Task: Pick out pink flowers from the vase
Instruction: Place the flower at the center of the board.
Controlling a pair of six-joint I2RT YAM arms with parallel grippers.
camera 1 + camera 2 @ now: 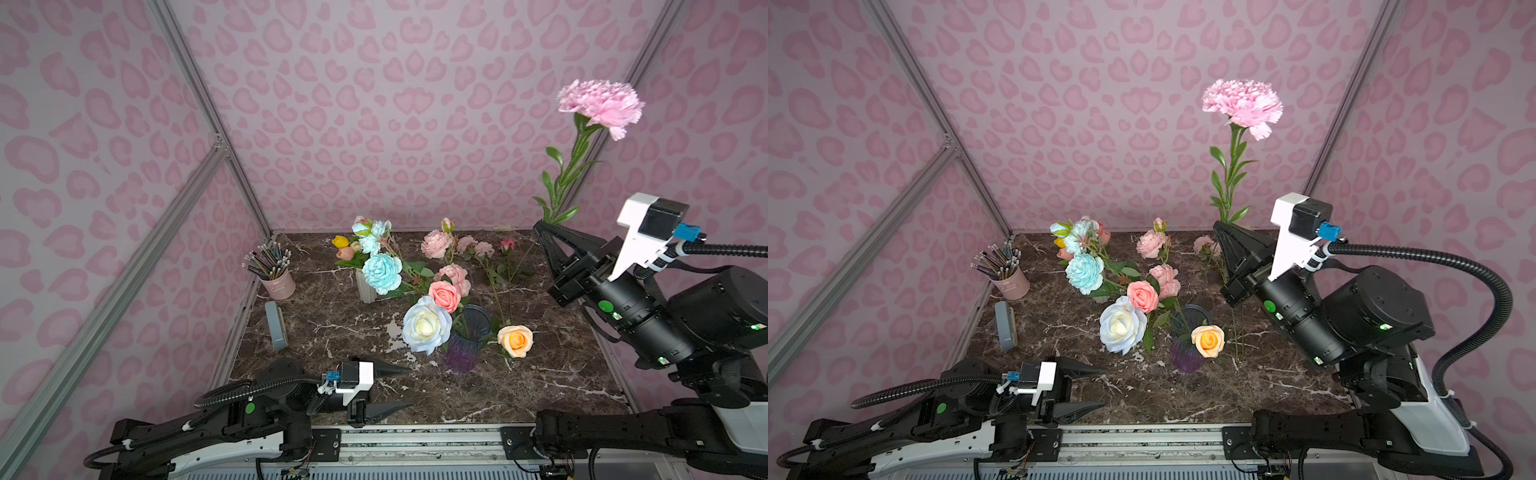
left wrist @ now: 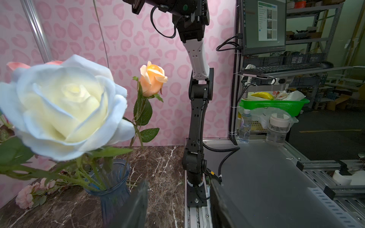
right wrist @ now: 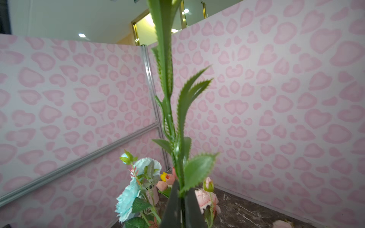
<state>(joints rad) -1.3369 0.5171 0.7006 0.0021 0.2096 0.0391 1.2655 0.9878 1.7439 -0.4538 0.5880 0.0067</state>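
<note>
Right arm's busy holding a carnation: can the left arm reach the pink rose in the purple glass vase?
Probably, but not directly: the open left fingers sit near the purple glass vase, yet a white rose stands between them and the pink rose.

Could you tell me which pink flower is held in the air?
The frilly carnation, stem clamped in the right gripper; the rest sit far lower.

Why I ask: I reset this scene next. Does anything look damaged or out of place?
The marble tabletop has white chipped patches beside the purple vase, as if its surface peeled. Loose pink flowers lie flat behind it. The right end effector holds a pink carnation aloft.
</note>
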